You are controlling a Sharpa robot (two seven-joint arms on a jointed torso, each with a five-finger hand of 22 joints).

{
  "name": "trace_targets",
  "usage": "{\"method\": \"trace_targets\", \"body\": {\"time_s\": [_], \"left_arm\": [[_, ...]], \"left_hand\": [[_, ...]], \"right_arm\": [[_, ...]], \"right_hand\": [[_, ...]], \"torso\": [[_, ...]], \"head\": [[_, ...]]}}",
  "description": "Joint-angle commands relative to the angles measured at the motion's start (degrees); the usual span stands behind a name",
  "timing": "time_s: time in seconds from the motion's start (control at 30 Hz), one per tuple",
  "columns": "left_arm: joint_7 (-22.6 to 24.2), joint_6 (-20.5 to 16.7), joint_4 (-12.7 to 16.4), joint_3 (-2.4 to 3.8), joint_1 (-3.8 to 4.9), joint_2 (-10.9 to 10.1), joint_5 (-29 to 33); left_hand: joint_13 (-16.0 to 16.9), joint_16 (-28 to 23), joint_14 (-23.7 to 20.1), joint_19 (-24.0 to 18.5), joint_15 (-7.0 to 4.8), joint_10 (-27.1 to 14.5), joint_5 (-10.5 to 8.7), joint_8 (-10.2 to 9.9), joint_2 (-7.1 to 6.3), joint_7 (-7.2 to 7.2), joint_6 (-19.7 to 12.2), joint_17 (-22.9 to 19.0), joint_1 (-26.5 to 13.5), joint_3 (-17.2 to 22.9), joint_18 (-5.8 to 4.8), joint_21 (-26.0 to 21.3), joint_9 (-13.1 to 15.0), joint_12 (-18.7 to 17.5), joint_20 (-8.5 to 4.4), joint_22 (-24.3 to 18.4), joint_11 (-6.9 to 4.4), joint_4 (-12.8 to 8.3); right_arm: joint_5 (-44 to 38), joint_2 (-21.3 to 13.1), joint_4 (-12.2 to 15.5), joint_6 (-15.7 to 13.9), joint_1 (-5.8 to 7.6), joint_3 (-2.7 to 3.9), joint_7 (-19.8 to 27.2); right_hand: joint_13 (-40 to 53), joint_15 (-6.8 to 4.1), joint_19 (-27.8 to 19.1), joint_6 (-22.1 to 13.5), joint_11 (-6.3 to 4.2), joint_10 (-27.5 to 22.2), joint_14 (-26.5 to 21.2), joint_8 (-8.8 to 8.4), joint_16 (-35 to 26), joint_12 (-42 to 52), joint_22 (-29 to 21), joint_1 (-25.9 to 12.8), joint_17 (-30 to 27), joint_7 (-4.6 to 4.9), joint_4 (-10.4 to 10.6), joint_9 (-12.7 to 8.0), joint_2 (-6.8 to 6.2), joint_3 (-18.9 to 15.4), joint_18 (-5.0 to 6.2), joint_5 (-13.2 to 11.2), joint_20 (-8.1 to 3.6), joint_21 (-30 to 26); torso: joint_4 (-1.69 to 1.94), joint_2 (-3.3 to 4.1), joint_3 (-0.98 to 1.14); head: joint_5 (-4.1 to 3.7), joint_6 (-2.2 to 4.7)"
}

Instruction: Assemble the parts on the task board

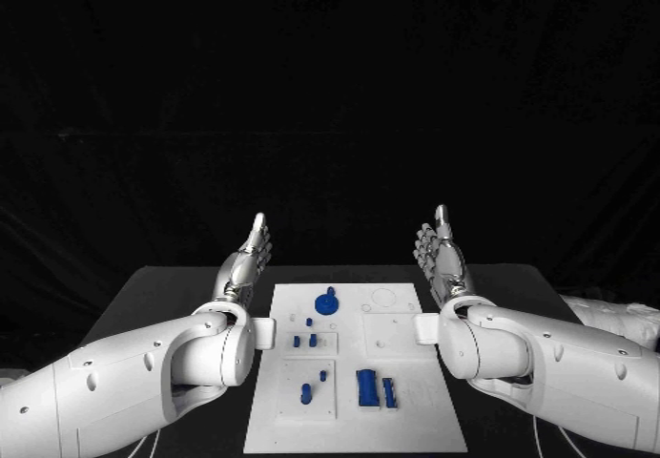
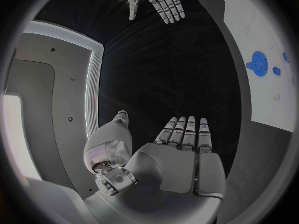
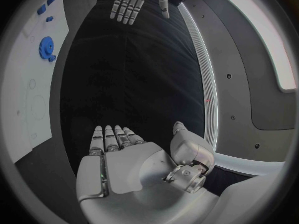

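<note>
left hand (image 1: 245, 262) raised, empty, right hand (image 1: 443, 256) likewise

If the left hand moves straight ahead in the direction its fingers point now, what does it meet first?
Probably nothing. The left hand is open, beside the task board, fingers pointing away over the black table. The way looks free, though depth is unclear.

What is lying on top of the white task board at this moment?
On the task board lie small blue parts: a round gear at the far end, several little pieces mid-board, and two long blocks nearer. Both arms hide the board's side edges.
</note>
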Motion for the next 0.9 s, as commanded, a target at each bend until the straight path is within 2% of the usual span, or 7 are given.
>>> {"method": "trace_targets", "body": {"time_s": [0.03, 0.07, 0.4, 0.43, 0.63, 0.67, 0.9], "left_arm": [[-0.2, -0.7, 0.2, 0.06, -0.01, 0.0, 1.7], [-0.2, -0.7, 0.2, 0.06, -0.01, 0.0, 1.7], [-0.2, -0.7, 0.2, 0.06, -0.01, 0.0, 1.7], [-0.2, -0.7, 0.2, 0.06, -0.01, 0.0, 1.7], [-0.2, -0.7, 0.2, 0.06, -0.01, 0.0, 1.7], [-0.2, -0.7, 0.2, 0.06, -0.01, 0.0, 1.7], [-0.2, -0.7, 0.2, 0.06, -0.01, 0.0, 1.7]], "left_hand": [[-0.1, -2.0, -3.3, -2.9, -0.30, -4.4, -0.69, -0.4, -0.02, -0.86, -3.9, -5.3, -6.1, 0.5, -1.76, -0.4, -0.1, -0.3, -2.15, -3.8, -0.51, -2.5], [-0.1, -6.2, -3.7, -3.2, -0.30, -4.9, -0.69, -0.4, -0.02, -0.86, -4.4, -5.3, -6.8, 0.5, -1.76, -0.4, -0.1, -0.3, -2.15, -4.2, -0.51, -2.5], [-0.1, -6.2, -5.8, -4.9, -0.30, -7.9, -0.69, -0.4, -0.02, -0.86, -7.0, -5.3, -10.9, 0.5, -1.76, -0.4, -0.1, -0.3, -2.15, -6.7, -0.51, -2.5], [-0.1, -6.2, -5.9, -9.1, -0.30, -8.1, -0.69, -0.4, -0.02, -0.86, -7.1, -5.3, -11.2, 0.5, -1.76, -0.4, -0.1, -0.3, -2.15, -6.9, -0.51, -2.5], [-0.1, -6.2, -10.4, -9.1, -0.30, -9.2, -0.69, -0.4, -0.02, -0.86, -8.2, -5.3, -12.8, 0.5, -1.76, -0.4, -0.1, -0.3, -2.15, -11.8, -0.51, -2.5], [-0.1, -6.2, -10.4, -9.1, -0.30, -9.5, -0.69, -0.4, -0.02, -0.86, -12.4, -5.3, -13.2, 0.5, -1.76, -0.4, -0.1, -0.3, -2.15, -11.8, -0.51, -2.5], [-0.1, -6.2, -10.4, -9.1, -0.30, -13.8, -0.69, -0.4, -0.02, -0.86, -12.4, -5.3, -14.2, 0.5, -1.76, -0.4, -0.1, -0.3, -2.15, -11.8, -0.51, -2.5]], "right_arm": [[0.9, 0.1, 0.0, -0.7, -0.03, 0.02, 1.6], [0.9, 0.1, 0.0, -0.7, -0.03, 0.02, 1.6], [0.9, 0.1, 0.0, -0.7, -0.03, 0.02, 1.6], [0.9, 0.1, 0.0, -0.7, -0.03, 0.02, 1.6], [0.9, 0.1, 0.0, -0.7, -0.03, 0.02, 1.6], [0.9, 0.1, 0.0, -0.7, -0.03, 0.02, 1.6], [0.9, 0.1, 0.0, -0.7, -0.03, 0.02, 1.6]], "right_hand": [[-0.1, 0.01, 0.0, -0.2, 0.03, -0.3, -0.3, -0.19, -0.1, -0.2, -0.1, -0.3, -0.1, -0.02, -0.2, -0.1, 0.02, 0.0, -0.35, -0.2, -0.31, -0.2], [-0.1, 0.01, 0.0, -0.2, 0.03, -0.3, -0.3, -0.19, -0.1, -0.2, -0.1, -0.3, -0.1, -0.02, -0.2, -0.1, 0.02, 0.0, -0.35, -0.2, -0.31, -0.2], [-0.1, 0.01, 0.0, -0.2, 0.03, -0.3, -0.3, -0.19, -0.1, -0.2, -0.1, -0.3, -0.1, -0.02, -0.2, -0.1, 0.02, 0.0, -0.35, -0.2, -0.31, -0.2], [-0.1, 0.01, 0.0, -0.2, 0.03, -0.3, -0.3, -0.19, -0.1, -0.2, -0.1, -0.3, -0.1, -0.02, -0.2, -0.1, 0.02, 0.0, -0.35, -0.2, -0.31, -0.2], [-0.1, 0.01, 0.0, -0.2, 0.03, -0.3, -0.3, -0.19, -0.1, -0.2, -0.1, -0.3, -0.1, -0.02, -0.2, -0.1, 0.02, 0.0, -0.35, -0.2, -0.31, -0.2], [-0.1, 0.01, 0.0, -0.2, 0.03, -0.3, -0.3, -0.19, -0.1, -0.2, -0.1, -0.3, -0.1, -0.02, -0.2, -0.1, 0.02, 0.0, -0.35, -0.2, -0.31, -0.2], [-0.1, 0.01, 0.0, -0.2, 0.03, -0.3, -0.3, -0.19, -0.1, -0.2, -0.1, -0.3, -0.1, -0.02, -0.2, -0.1, 0.02, 0.0, -0.35, -0.2, -0.31, -0.2]], "torso": [[-0.02, -0.26, -0.03], [-0.02, -0.26, -0.03], [-0.02, -0.26, -0.03], [-0.02, -0.26, -0.03], [-0.02, -0.26, -0.03], [-0.02, -0.26, -0.03], [-0.02, -0.26, -0.03]], "head": [[0.07, 0.31], [0.07, 0.31], [0.07, 0.31], [0.07, 0.31], [0.07, 0.31], [0.07, 0.31], [0.07, 0.31]]}}
